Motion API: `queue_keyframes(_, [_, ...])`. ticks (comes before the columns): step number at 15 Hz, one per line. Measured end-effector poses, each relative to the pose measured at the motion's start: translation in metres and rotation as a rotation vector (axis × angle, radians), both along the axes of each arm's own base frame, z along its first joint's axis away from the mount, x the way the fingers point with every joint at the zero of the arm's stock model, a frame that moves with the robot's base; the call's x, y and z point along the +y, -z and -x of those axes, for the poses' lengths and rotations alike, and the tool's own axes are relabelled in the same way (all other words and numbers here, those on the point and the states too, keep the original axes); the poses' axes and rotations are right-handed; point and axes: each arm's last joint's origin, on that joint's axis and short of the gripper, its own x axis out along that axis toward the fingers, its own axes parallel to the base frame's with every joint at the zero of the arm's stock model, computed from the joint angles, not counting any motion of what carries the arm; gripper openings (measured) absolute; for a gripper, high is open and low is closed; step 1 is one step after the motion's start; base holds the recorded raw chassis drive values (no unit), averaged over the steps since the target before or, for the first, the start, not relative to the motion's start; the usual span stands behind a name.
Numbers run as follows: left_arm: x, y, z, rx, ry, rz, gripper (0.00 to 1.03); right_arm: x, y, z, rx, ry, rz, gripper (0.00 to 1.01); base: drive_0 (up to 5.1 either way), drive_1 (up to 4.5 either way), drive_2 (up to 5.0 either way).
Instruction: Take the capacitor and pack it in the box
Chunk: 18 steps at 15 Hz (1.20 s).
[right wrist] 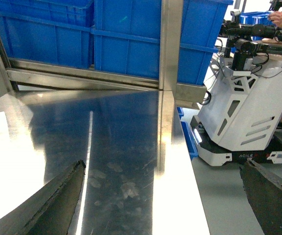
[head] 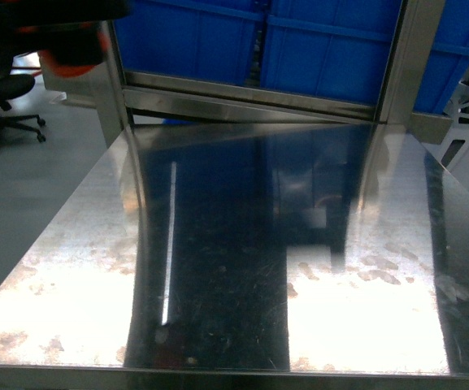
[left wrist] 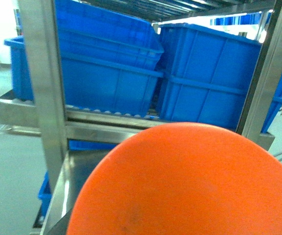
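While the head camera looks down over the steel surface (head: 218, 268), I see my left hand (head: 71, 41) only as a dark blur with orange at the top left corner, raised above the surface's far left edge; its fingers are most likely closed on the orange thing. In its own wrist view a broad orange shape (left wrist: 180, 181), rounded and very close to the lens, fills the lower half. Beyond that hand stand a steel rack post (left wrist: 45, 93) and two blue plastic bins (left wrist: 106, 78) side by side on the rack's shelf. Left of the hand, on the grey floor, is a black office chair (head: 6, 101).

Further right, my right hand (right wrist: 160, 196) shows as two dark padded fingers (right wrist: 57, 200) spread wide apart, gripping nothing, low over the surface's right edge. Ahead of it are more blue bins behind a steel upright (right wrist: 170, 44). To its right, off the surface, stands a white wheeled robot base (right wrist: 243, 112).

The orange thing in my left hand is most likely the capacitor; no box for it appears in any view.
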Motion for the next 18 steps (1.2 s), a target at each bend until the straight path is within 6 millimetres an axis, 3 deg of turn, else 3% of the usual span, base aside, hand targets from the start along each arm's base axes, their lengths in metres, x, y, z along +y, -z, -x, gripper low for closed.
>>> queue_keyframes(1, [0.031, 0.009, 0.035, 0.066, -0.017, -0.02, 0.44, 0.0, 0.0, 0.0, 0.0, 0.0, 0.0, 0.98, 0.0, 0.0, 0.0])
queue_keyframes(2, [0.046, 0.011, 0.052, 0.09, -0.027, -0.013, 0.43, 0.0, 0.0, 0.0, 0.0, 0.0, 0.0, 0.98, 0.0, 0.0, 0.0])
queue_keyframes(4, [0.057, 0.007, 0.063, 0.089, -0.041, -0.005, 0.43, 0.0, 0.0, 0.0, 0.0, 0.0, 0.0, 0.98, 0.0, 0.0, 0.0])
queue_keyframes(5, [0.065, -0.006, 0.075, 0.03, -0.058, 0.01, 0.43, 0.0, 0.0, 0.0, 0.0, 0.0, 0.0, 0.98, 0.0, 0.0, 0.0])
queue_keyframes(7, [0.065, -0.022, 0.082, -0.058, -0.043, 0.031, 0.43, 0.0, 0.0, 0.0, 0.0, 0.0, 0.0, 0.98, 0.0, 0.0, 0.0])
queue_keyframes(9, [0.068, 0.0, 0.09, 0.142, -0.166, -0.049, 0.43, 0.0, 0.0, 0.0, 0.001, 0.001, 0.0, 0.98, 0.0, 0.0, 0.0])
queue_keyframes(14, [0.088, 0.025, 0.121, 0.132, -0.197, -0.066, 0.43, 0.0, 0.0, 0.0, 0.0, 0.001, 0.0, 0.98, 0.0, 0.0, 0.0])
queue_keyframes(18, [0.088, 0.036, 0.139, 0.124, -0.192, -0.065, 0.43, 0.0, 0.0, 0.0, 0.0, 0.0, 0.0, 0.98, 0.0, 0.0, 0.0])
